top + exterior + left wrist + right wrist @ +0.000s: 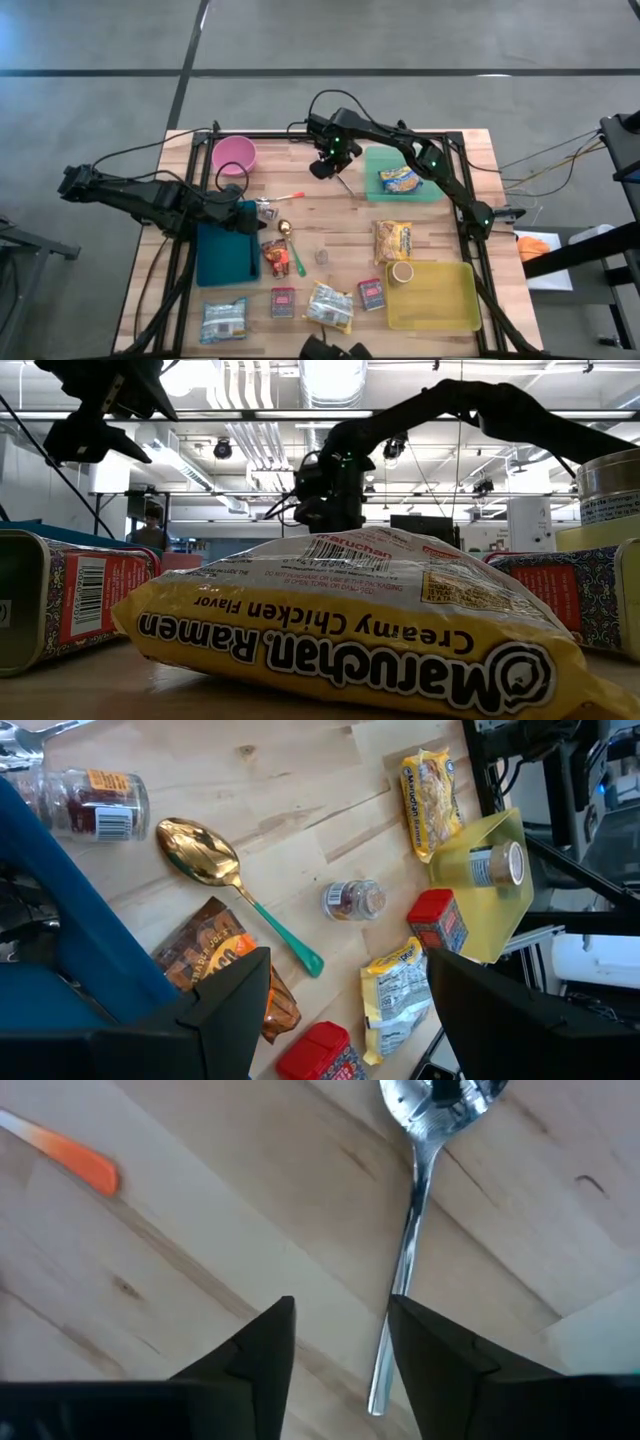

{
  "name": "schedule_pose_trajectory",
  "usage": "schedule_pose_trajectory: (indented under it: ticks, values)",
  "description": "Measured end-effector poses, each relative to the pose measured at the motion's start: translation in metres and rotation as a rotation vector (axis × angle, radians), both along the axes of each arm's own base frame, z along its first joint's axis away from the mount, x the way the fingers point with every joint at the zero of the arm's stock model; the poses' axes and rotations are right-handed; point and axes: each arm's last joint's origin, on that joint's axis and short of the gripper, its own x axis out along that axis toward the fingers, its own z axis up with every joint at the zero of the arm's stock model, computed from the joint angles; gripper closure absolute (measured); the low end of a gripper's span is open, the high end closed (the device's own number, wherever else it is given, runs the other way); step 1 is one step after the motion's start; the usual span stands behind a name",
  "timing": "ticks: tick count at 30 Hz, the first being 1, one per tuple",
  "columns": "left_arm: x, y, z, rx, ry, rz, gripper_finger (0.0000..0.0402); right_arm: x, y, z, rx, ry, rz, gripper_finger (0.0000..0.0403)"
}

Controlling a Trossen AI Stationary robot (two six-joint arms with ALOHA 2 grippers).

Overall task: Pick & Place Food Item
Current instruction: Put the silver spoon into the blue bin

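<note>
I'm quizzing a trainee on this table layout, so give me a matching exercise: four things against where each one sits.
Things:
1. noodle packet
2. small can
3. gold spoon
4. pink bowl

Places:
A. on the yellow tray
B. far corner of the table, on the left arm's side
C. on the green mat
D. on bare wood, beside the blue tray

Pairs: 1-C, 2-A, 3-D, 4-B

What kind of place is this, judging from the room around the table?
Probably a robotics lab or workshop in an industrial-style hall. The low view shows exposed ceiling ducts and strip lights. The high view shows a bare concrete floor around a wooden table.
</note>
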Motion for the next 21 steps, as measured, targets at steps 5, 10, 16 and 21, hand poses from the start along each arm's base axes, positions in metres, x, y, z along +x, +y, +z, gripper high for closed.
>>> schedule_pose_trajectory:
  ticks: [5, 10, 16, 21]
  values:
    - [0.000, 0.000, 0.000, -0.002, 0.000, -0.001, 0.0127, -0.001, -0.002, -0.002, 0.000, 0.002, -0.002, 0.0190]
    - [0.000, 0.000, 0.000, -0.003, 0.000, -0.002, 0.0127, -0.004, -0.004, -0.012, 0.005, 0.012, -0.001, 0.0139]
    - [0.000, 0.000, 0.000, -0.005, -0.002, -0.004, 0.0127, -0.006, -0.002, -0.025, 0.022, 0.043, -0.014, 0.0122]
    - [0.001, 0.000, 0.001, -0.007, -0.007, -0.004, 0.0127, -0.007, -0.003, -0.032, -0.010, 0.057, -0.018, 0.0159]
